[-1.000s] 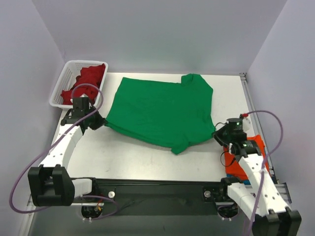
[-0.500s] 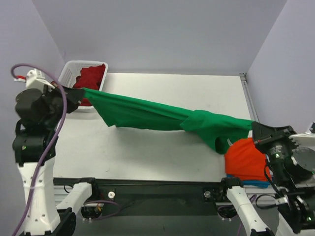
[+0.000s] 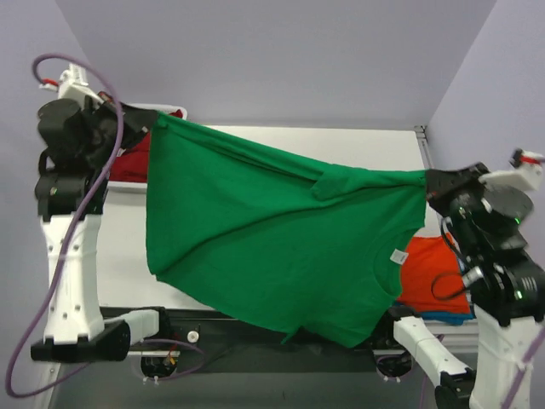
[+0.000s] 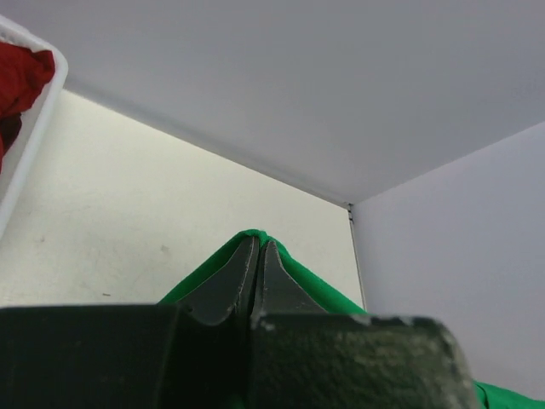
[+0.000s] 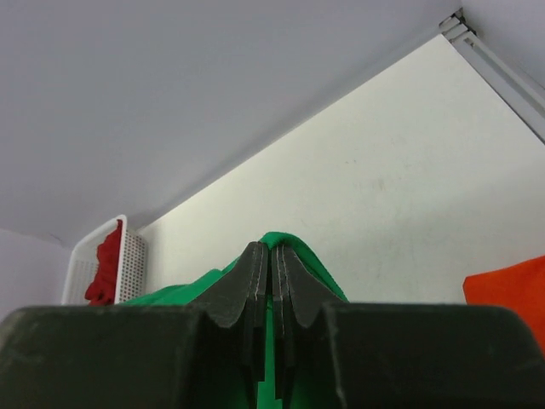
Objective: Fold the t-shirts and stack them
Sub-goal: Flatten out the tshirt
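Higher now hangs the green t-shirt point(image 3: 264, 247); left pincer point(image 3: 146, 117) at ten o'clock, right pincer point(image 3: 430, 181) at three, clamp it taut for folding.

Green t-shirt point(image 3: 255, 230) aloft, outspread.

**Fig.** Two-arm rig, top and wrist views.

- **L arm** point(image 3: 66, 247): wht tubular links, rounded blk joint housings, and a blk block housing point(image 3: 78, 339) at the near end.
- **Lilac cable** point(image 3: 111, 128): runs in wide loops off the L arm's far joints. It ends at a wht cap w/ a red tip point(image 3: 53, 83).
- **R arm** point(image 3: 502, 358): same wht/blk scheme, w/ a wht cap point(image 3: 524, 162) at the far end.
- **L gripper** point(image 4: 258, 243) and **R gripper** point(image 5: 271, 249): matte blk fingers point(image 5: 296, 274) tapering to thin tips. Each sits on a broad blk body w/ pale-worn edges.
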Robot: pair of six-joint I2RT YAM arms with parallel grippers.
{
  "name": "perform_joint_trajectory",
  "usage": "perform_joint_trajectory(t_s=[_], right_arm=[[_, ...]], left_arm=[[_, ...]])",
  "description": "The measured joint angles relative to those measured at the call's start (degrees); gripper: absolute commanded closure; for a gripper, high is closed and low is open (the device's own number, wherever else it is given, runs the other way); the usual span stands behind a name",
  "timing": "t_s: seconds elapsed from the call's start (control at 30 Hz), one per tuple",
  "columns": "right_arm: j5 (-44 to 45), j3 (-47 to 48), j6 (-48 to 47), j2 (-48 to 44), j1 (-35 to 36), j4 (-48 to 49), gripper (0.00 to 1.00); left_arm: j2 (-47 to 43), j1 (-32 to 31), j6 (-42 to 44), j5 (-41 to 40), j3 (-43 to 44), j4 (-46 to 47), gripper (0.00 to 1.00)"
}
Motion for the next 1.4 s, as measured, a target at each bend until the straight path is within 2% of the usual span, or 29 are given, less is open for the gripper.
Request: perform_joint_trajectory(t_s=[0.17, 0.27, 0.4, 0.5, 0.57, 0.63, 0.73, 0.87, 1.0, 1.17, 1.4], right_arm=[[-1.97, -1.09, -0.85, 16.17, -0.9, 12.11, 1.0], [-3.52, 2.16, -1.36, 26.27, -1.68, 17.9, 1.0], [-5.55, 10.51, -1.51, 36.65, -2.75, 22.23, 1.0], [-7.08, 14.82, -1.16, 39.17, -4.37, 24.52, 1.0], [-8.24, 15.1, -0.44, 38.93, -5.66, 26.4, 1.0], [-9.27, 13.11, 0.61, 37.68, -6.47, 28.24, 1.0], [-11.39, 2.89, 2.54, 33.27, -7.98, 31.08, 1.0], [-14.86, -15.87, 5.05, 28.04, -11.8, 32.37, 1.0], [-17.62, -31.71, 6.23, 26.91, -13.92, 32.17, 1.0], [-20.24, -44.7, 6.16, 28.46, -15.15, 32.09, 1.0], [-22.93, -52.09, 5.33, 34.93, -16.33, 34.99, 0.98]], left_arm=[[17.4, 0.09, -1.31, 1.86, 4.13, 5.55, 1.0], [30.12, 0.13, -1.79, 3.19, 15.43, 5.9, 1.0], [44.26, 0.96, -2.62, 5.05, 35.85, 4.44, 1.0], [49.18, 2.45, -3.78, 6.67, 45.92, 4.42, 1.0], [48.72, 3.5, -4.37, 7.58, 46.23, 4.92, 1.0], [45.86, 4.11, -4.55, 8.17, 41.07, 6.45, 1.0], [38.69, 4.17, -4.61, 8.39, 25.18, 9.86, 1.0], [30.49, 3.85, -4.52, 8.35, 2.78, 13.42, 1.0], [25.53, 3.78, -4.13, 7.28, -16.61, 15.1, 1.0], [23.74, 3.61, -3.28, 4.76, -33.94, 17.25, 1.0], [22.23, 2.27, -3.39, 0.04, -48.63, 18.18, 1.0]])
